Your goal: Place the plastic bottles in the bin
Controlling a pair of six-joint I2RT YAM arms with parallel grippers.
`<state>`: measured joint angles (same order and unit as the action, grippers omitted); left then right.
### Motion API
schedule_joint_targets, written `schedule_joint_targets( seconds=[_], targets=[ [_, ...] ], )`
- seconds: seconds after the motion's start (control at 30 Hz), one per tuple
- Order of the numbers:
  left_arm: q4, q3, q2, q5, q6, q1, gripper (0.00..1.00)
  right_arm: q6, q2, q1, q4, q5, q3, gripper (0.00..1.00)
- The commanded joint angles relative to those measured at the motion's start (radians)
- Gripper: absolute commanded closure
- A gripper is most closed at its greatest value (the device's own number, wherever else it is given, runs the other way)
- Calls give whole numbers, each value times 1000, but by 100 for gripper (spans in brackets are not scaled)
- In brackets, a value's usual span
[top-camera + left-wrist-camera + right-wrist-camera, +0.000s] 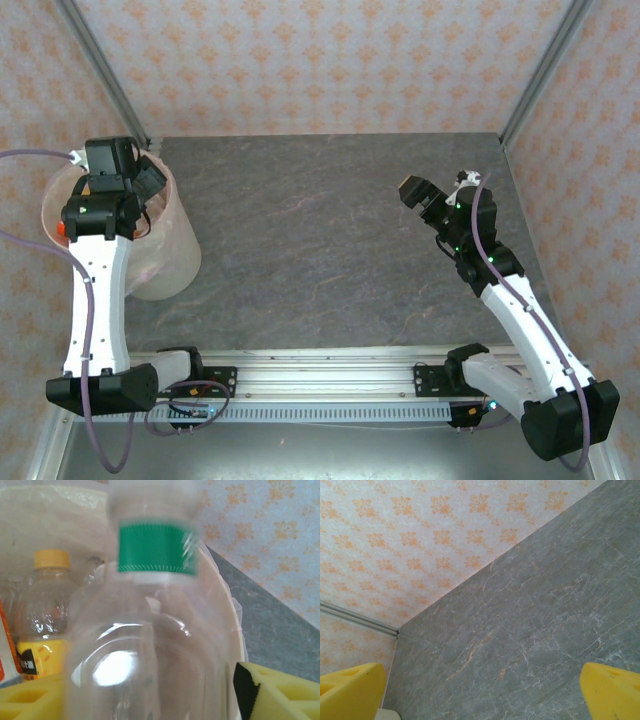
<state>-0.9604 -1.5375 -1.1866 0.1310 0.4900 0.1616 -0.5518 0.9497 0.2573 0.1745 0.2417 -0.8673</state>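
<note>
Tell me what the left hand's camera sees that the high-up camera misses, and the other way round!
Left wrist camera: up close, a clear bottle with a green band, blurry, sits between the left gripper's yellow fingers. A yellow-capped bottle stands down inside the bin.
Top camera: both whole arms, with the right gripper open above the grey table.
Both: the bin, a bit of grey table and the flowery wall.
</note>
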Motion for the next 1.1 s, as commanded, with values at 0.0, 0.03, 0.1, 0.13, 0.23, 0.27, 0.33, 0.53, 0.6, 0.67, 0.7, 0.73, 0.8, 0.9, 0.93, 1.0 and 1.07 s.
schedule_joint_targets(
  seconds=[0.0, 0.03, 0.1, 0.13, 0.23, 0.27, 0.33, 0.53, 0.6, 0.67, 0.7, 0.73, 0.8, 0.9, 0.93, 1.0, 1.07],
  targets=[
    [-48, -41, 16, 2, 1, 10, 16, 22, -19, 2, 14, -27, -3, 1],
    [-51, -53, 16, -6, -4, 12, 14, 21, -19, 2, 13, -30, -1, 1],
    [-62, -80, 18, -17, -10, 12, 11, 21, -15, 2, 5, -32, 3, 1],
    [-68, -92, 18, -20, -11, 11, 9, 20, -13, 3, 1, -31, 5, 1],
    [-69, -113, 25, -28, -13, 12, 5, 13, -6, 2, -8, -28, 7, 1],
    [-60, -117, 25, -47, -12, 13, 4, 12, -4, 2, -10, -26, 5, 1],
    [-36, -121, 19, -109, -10, 13, 3, 12, 1, 2, -10, -25, 5, 1],
    [21, -153, -51, -373, 27, 13, 2, 14, 3, 2, -7, -25, 1, 1],
    [37, -148, -63, -450, 62, 13, 2, 13, 3, 2, -5, -25, 1, 1],
    [70, -125, -56, -499, 92, 13, 2, 12, 3, 3, -3, -25, 1, 1],
    [77, -115, -52, -500, 97, 13, 2, 11, 3, 1, -2, -25, 2, 1],
    [76, -107, -47, -486, 97, 13, 2, 11, 3, 2, -1, -25, 2, 1],
    [59, -104, -52, -449, 87, 13, 1, 12, 4, 2, -2, -25, 2, 1],
    [32, -104, -73, -404, 64, 13, 0, 12, 6, 3, 0, -22, -1, 1],
    [27, -105, -83, -385, 59, 15, 0, 12, 6, 2, 1, -21, -1, 1],
    [13, -105, -102, -349, 51, 15, 0, 10, 5, 3, 5, -21, -1, 1],
    [-8, -102, -118, -293, 55, 19, 0, 10, 4, 3, 12, -21, 1, 1]
  ],
)
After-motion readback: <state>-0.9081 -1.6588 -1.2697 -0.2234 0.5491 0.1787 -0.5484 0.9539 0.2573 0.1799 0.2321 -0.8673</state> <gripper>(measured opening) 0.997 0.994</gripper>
